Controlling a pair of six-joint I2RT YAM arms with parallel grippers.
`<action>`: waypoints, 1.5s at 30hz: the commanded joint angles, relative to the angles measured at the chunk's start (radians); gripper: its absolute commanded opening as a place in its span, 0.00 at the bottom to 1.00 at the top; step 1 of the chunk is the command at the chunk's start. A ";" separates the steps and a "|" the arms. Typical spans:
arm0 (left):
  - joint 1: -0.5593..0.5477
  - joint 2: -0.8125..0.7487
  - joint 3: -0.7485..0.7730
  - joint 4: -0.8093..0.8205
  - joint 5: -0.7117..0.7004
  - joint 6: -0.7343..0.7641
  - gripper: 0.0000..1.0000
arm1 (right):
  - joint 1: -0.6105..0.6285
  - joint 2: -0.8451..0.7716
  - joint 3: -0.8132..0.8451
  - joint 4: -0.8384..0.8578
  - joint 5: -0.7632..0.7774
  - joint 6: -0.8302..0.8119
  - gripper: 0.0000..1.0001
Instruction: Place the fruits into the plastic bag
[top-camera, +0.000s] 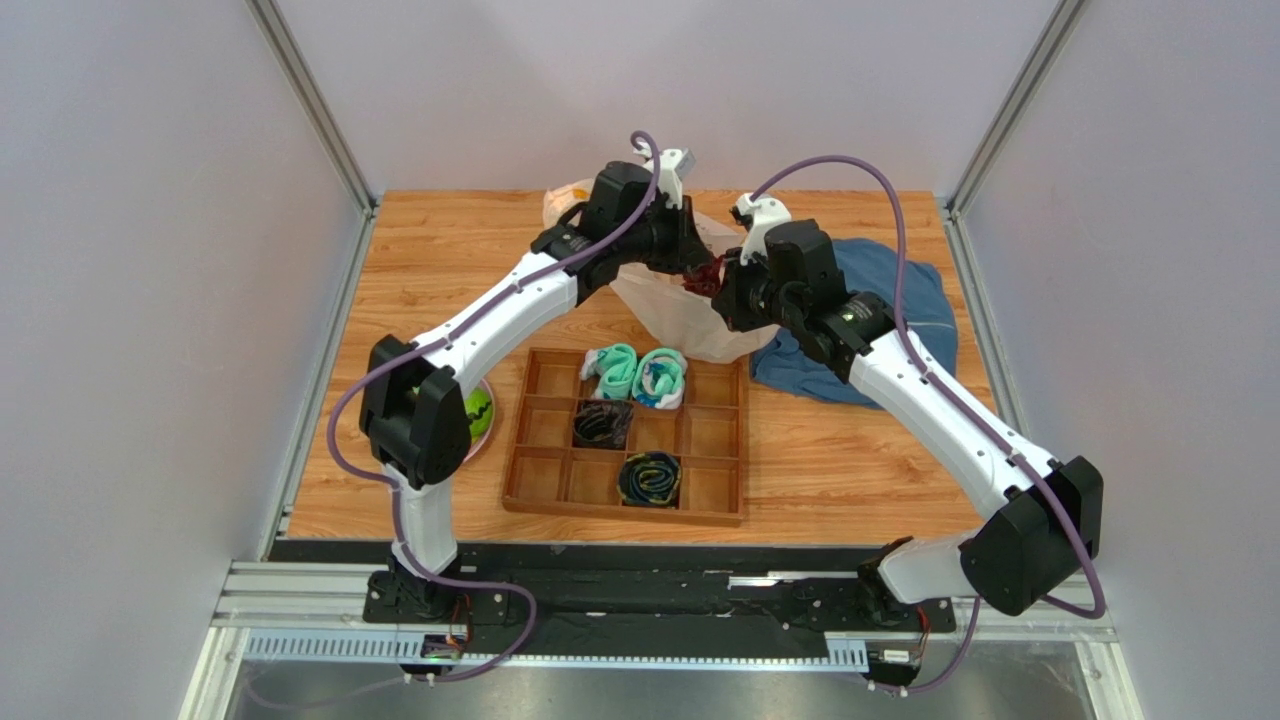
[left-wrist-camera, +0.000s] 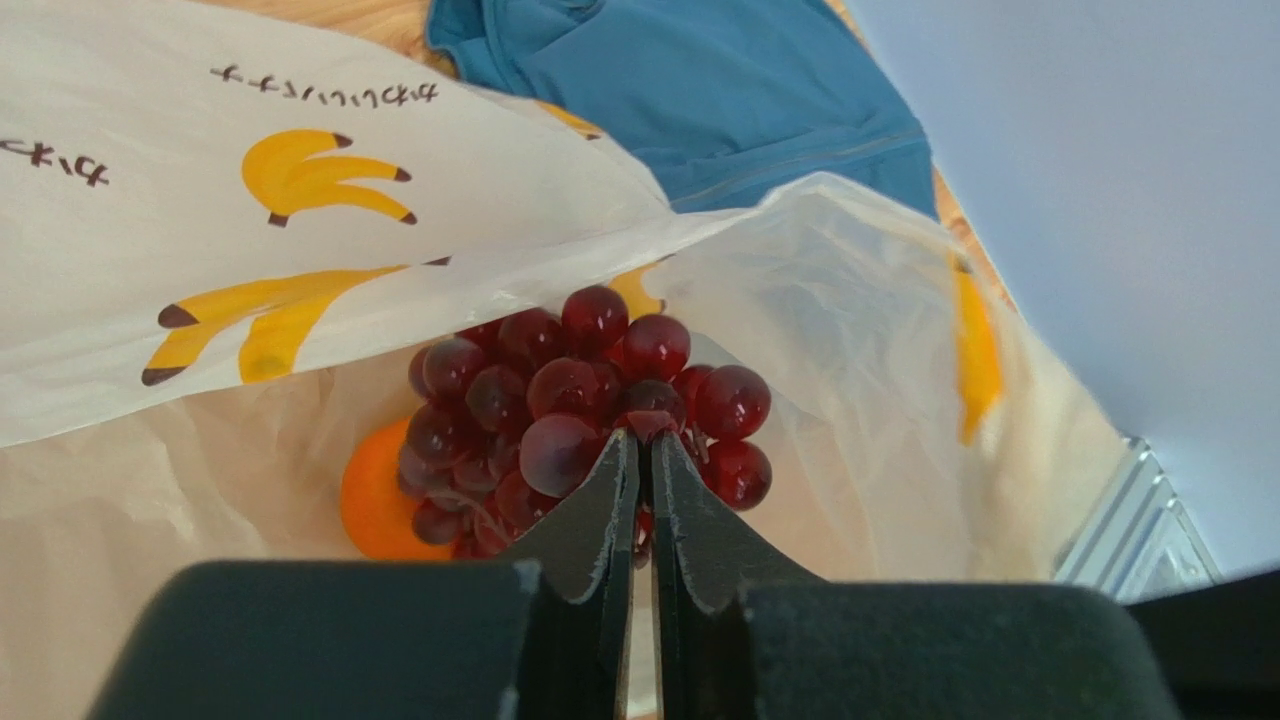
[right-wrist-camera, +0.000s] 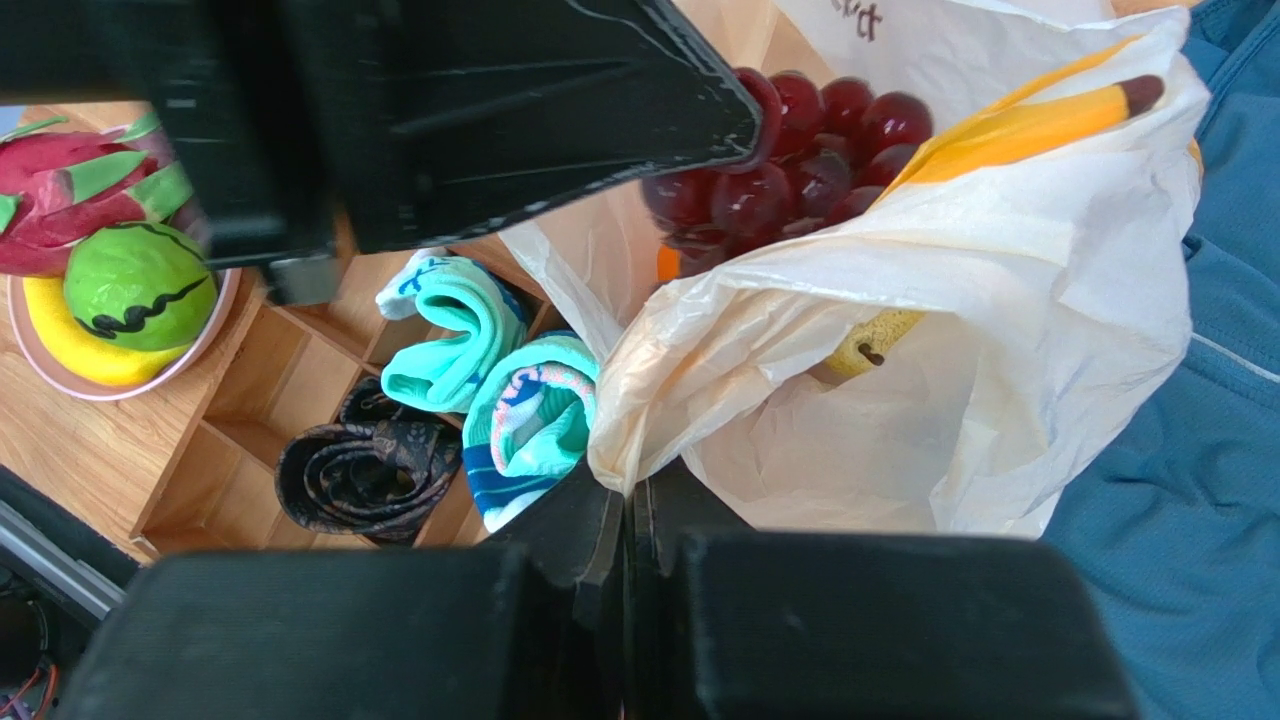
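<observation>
Left wrist view: the left end effector has its fingers pressed almost together, pinching a bunch of dark red grapes at its near side, so the bunch hangs in the open mouth of the plastic bag. An orange lies inside the bag, at 8 o'clock of the grapes. In the right wrist view, the right end effector pinches the bag's rim, apparently lifting it so the mouth gapes for the drop. At 9 o'clock in that view, a plate holds a dragon fruit, a striped green melon and a banana, none yet bagged. In the top view, the bag sits on the worktop at 12 o'clock of the sock tray, with a blue garment at the bag's 3 o'clock.
</observation>
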 joint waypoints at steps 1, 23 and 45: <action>-0.004 0.033 0.083 0.010 -0.007 -0.009 0.14 | 0.003 -0.034 0.019 0.006 0.010 -0.004 0.04; -0.024 -0.050 0.009 0.056 -0.067 0.024 0.69 | 0.002 -0.032 0.016 0.005 0.018 -0.006 0.04; 0.162 -0.798 -0.731 -0.184 -0.630 -0.097 0.82 | 0.003 -0.040 -0.010 0.028 0.001 0.003 0.04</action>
